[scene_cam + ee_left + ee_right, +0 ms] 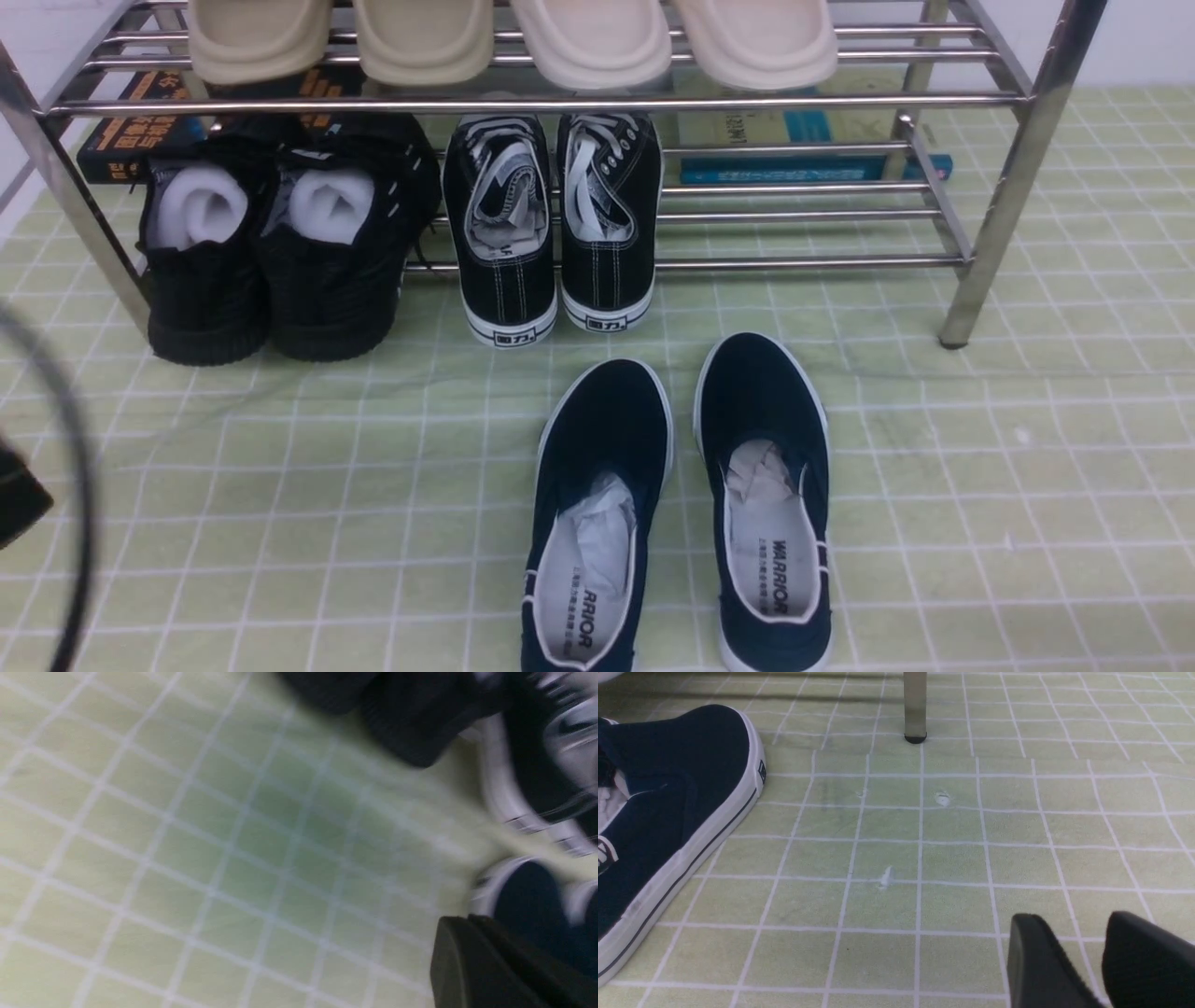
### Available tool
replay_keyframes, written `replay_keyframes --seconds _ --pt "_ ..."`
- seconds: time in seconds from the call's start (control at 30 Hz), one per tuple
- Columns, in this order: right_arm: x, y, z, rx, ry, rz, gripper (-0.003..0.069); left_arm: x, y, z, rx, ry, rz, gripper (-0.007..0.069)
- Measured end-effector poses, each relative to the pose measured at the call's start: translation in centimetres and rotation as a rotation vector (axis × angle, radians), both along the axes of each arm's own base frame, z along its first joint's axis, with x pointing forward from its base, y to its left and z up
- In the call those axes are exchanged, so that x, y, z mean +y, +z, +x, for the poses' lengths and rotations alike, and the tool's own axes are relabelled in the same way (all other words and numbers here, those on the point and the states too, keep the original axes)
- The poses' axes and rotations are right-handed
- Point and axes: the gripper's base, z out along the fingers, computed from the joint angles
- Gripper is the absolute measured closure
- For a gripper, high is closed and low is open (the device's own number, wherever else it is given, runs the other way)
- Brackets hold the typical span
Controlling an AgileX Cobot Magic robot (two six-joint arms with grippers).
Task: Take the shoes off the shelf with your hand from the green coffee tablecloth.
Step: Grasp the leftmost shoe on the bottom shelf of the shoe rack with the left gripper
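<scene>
Black gripper fingers sit nearest the cameras. In the right wrist view the right gripper (1073, 926) hangs low over the cloth with its fingertips a little apart, a sliver of green showing between them and nothing held. The left gripper (472, 961) shows its dark fingers close together in a blurred left wrist view, so it is all but closed. In the front view a black cable (79, 485) loops up the left edge.

Under both arms lies the green coffee tablecloth (1027, 485), pale yellow-green with a grid of thin white lines. On it, nearest the robot and right of centre, a pair of navy slip-ons (761, 392) lies side by side with toes pointing away, white paper in each.

Farther off stands the shelf (999, 187), a shiny steel tube rack. On its lower tier, near the middle, are black canvas lace-ups (504, 271) with heels past the front bar. The shoes (308, 280), all-black knit with white stuffing, are at the lower tier's left end, just beside the lace-ups, heels also jutting forward of the bar. Neither gripper touches them.

Beige slippers (588, 42) line the upper tier. Books (803, 168) lie behind the rack.
</scene>
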Motion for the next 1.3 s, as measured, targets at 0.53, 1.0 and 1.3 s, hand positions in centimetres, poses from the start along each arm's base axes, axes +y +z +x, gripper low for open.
replay_keyframes --seconds 0.53,1.0,1.3 --pt "0.0 0.0 0.0 0.0 0.0 0.0 0.0421 1.4 1.9 20.4 0.357 0.078 0.321 0.0518" --pt "0.0 0.0 0.0 0.0 -0.001 0.002 0.0421 0.9 0.8 24.9 0.191 0.014 0.337 0.027" --pt "0.0 0.0 0.0 0.0 -0.001 0.002 0.0421 0.7 -2.9 27.5 0.224 -0.021 0.366 0.0269"
